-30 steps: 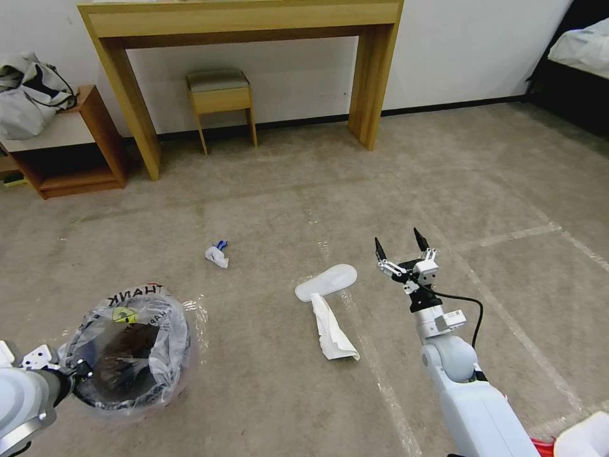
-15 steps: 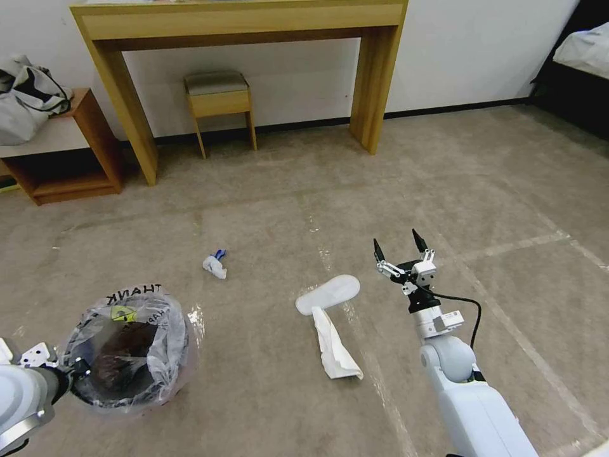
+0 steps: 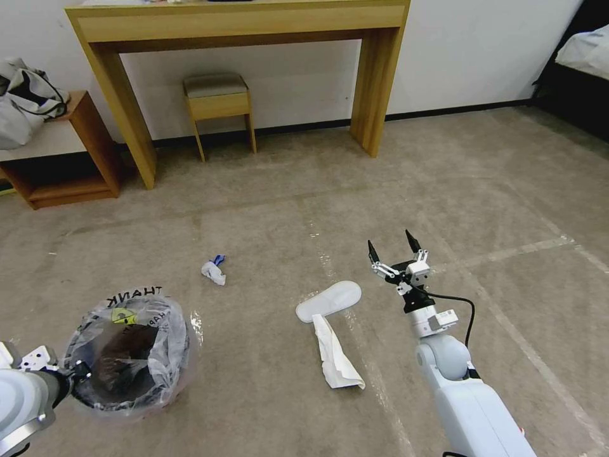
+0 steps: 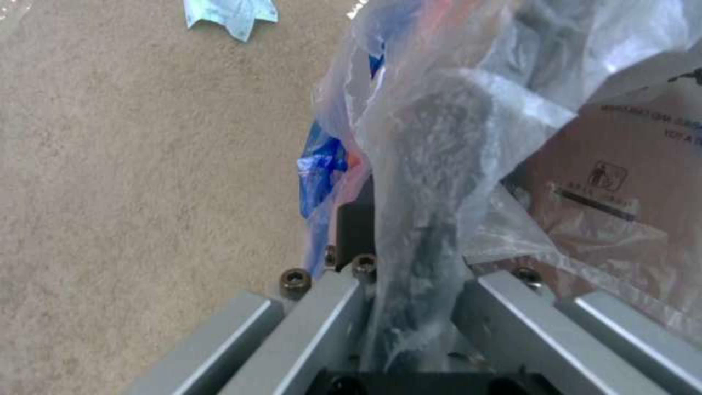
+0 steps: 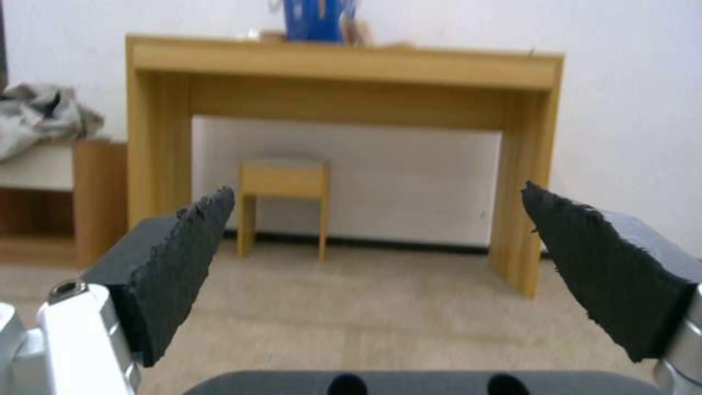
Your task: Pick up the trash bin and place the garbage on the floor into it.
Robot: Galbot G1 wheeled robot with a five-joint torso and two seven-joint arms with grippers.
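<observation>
Bin carried low on the left, free hand ready on the right.

The left gripper (image 4: 409, 307) is pinched on the rim and plastic liner of the trash bin (image 3: 130, 355), holding it near the carpet with its mouth upward, probably so litter can be dropped in. The right gripper (image 3: 394, 251) hangs above the floor with jaws spread wide and empty, just beside the white slipper (image 3: 328, 299). A crumpled white paper (image 3: 336, 355) lies touching the slipper, and a small white-and-blue scrap (image 3: 214, 271) lies between bin and slipper.
</observation>
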